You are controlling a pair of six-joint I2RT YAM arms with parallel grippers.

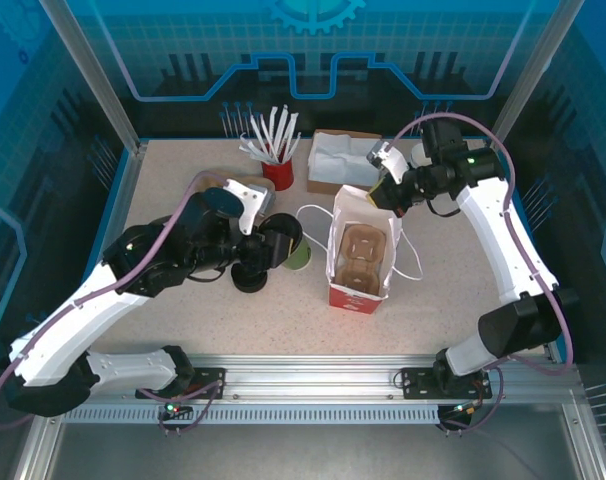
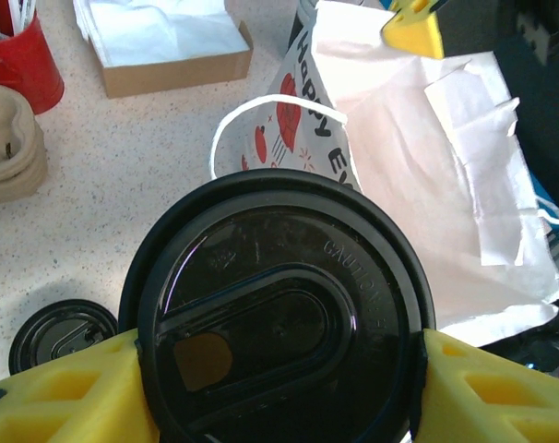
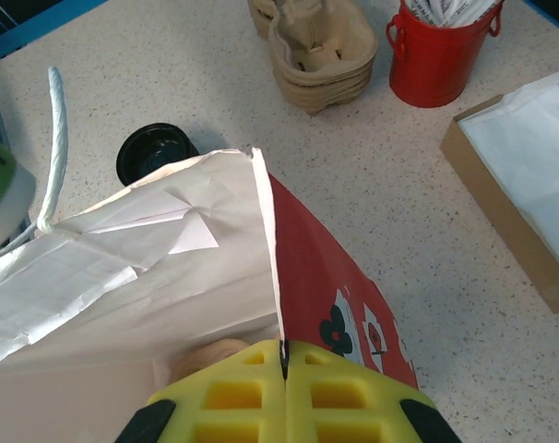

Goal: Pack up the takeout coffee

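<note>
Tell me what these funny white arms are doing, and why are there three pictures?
They are two robot arms bolted to a table. One picture looks down from above. The other two come from small cameras on each wrist, so you see yellow fingers up close.

The left gripper has its jaws closed on a coffee with a black lid. The right gripper pinches the edge of a bag, white inside and red outside, holding it open. A brown cup tray sits inside the bag.

Also on the table: a red pot of white sticks, a cardboard box of white paper, a stack of brown trays, and a spare black lid.
</note>
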